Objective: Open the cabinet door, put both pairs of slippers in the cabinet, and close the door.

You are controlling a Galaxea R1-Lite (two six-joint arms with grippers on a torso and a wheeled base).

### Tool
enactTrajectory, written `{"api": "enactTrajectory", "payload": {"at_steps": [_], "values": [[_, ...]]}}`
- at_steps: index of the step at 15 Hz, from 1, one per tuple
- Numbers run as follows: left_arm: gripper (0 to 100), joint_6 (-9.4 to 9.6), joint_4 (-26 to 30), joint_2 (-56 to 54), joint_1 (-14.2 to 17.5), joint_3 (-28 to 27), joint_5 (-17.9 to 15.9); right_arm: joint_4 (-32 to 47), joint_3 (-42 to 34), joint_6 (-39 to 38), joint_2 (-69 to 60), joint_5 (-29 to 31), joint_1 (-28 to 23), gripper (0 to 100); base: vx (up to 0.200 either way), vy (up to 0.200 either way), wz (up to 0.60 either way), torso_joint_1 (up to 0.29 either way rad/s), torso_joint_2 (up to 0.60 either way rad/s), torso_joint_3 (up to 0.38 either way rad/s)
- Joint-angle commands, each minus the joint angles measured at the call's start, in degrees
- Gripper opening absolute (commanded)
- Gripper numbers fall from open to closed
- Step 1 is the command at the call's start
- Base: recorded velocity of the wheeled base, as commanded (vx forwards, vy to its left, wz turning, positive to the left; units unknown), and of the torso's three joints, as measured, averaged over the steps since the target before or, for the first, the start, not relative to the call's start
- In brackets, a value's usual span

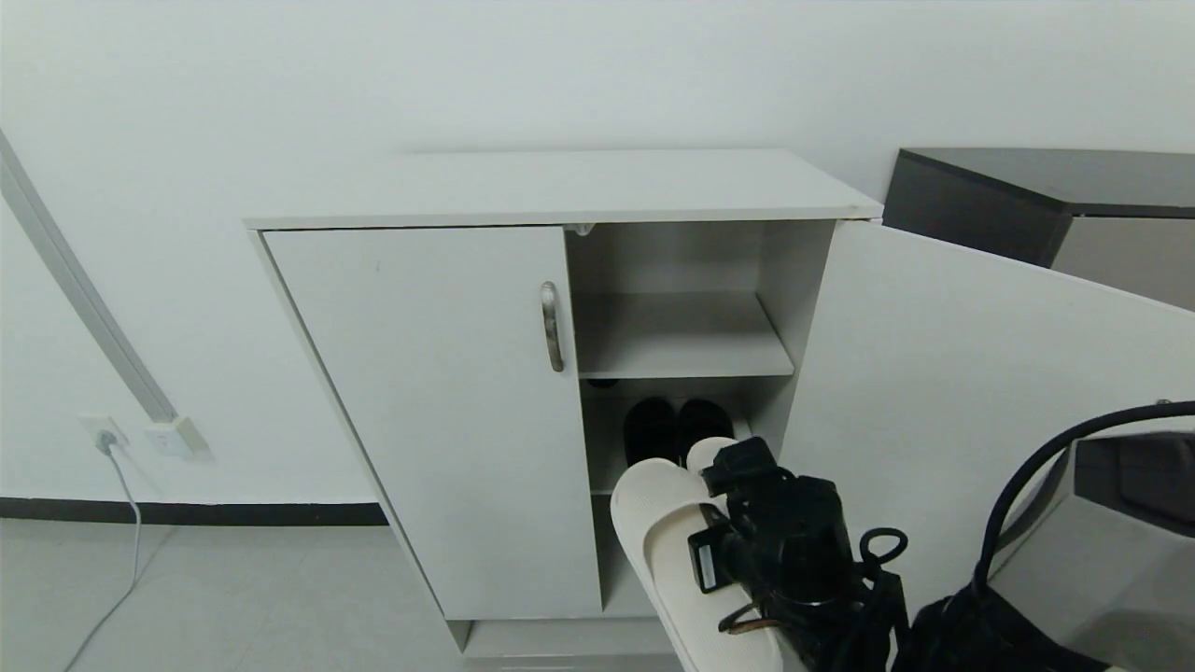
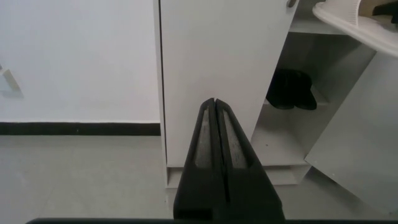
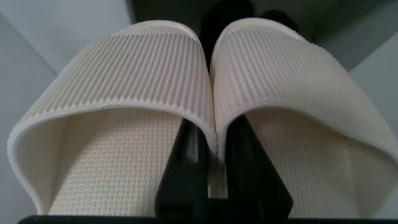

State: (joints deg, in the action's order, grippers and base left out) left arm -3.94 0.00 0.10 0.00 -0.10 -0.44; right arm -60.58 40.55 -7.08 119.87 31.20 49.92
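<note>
The white cabinet [image 1: 420, 401] has its left door closed and its right door [image 1: 934, 392] swung wide open. A black pair of slippers [image 1: 674, 427] sits on the middle shelf, toes inward, and is seen again in the left wrist view [image 2: 291, 90]. My right gripper [image 3: 211, 140] is shut on the cream pair of slippers [image 3: 149, 87], pinching their two inner straps together. It holds them [image 1: 663, 532] low in front of the open compartment, toes toward the black pair. My left gripper [image 2: 215, 109] is shut with nothing in it, low and facing the closed left door.
The closed door carries a metal handle [image 1: 553, 327]. The upper shelf [image 1: 681, 336] is bare. A dark unit [image 1: 980, 201] stands to the right behind the open door. A wall socket with a cable [image 1: 103, 434] is at the left, above open floor [image 1: 233, 597].
</note>
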Motion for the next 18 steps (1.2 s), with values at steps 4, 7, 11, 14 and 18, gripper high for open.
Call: {"api": "enactTrajectory", "payload": {"at_steps": [4, 7, 11, 14, 18], "values": [[0, 0.07, 0.0, 0.0, 0.0, 0.0, 0.0, 16.5, 15.8, -5.0, -2.5, 5.0, -0.1, 0, 0.000, 0.000, 0.00, 0.000, 0.00, 0.000], [0, 0.07, 0.0, 0.0, 0.0, 0.0, 0.0, 30.4, 25.4, -10.2, -4.9, 8.8, 0.4, 0, 0.000, 0.000, 0.00, 0.000, 0.00, 0.000], [0, 0.07, 0.0, 0.0, 0.0, 0.0, 0.0, 42.9, 30.7, -14.0, -9.2, 9.4, 3.0, 0, 0.000, 0.000, 0.00, 0.000, 0.00, 0.000], [0, 0.07, 0.0, 0.0, 0.0, 0.0, 0.0, 40.0, 31.1, -12.2, -7.7, 12.3, 2.8, 0, 0.000, 0.000, 0.00, 0.000, 0.00, 0.000], [0, -0.02, 0.0, 0.0, 0.0, 0.0, 0.0, 29.1, 27.9, -7.6, -4.4, 12.5, 2.3, 0, 0.000, 0.000, 0.00, 0.000, 0.00, 0.000]]}}
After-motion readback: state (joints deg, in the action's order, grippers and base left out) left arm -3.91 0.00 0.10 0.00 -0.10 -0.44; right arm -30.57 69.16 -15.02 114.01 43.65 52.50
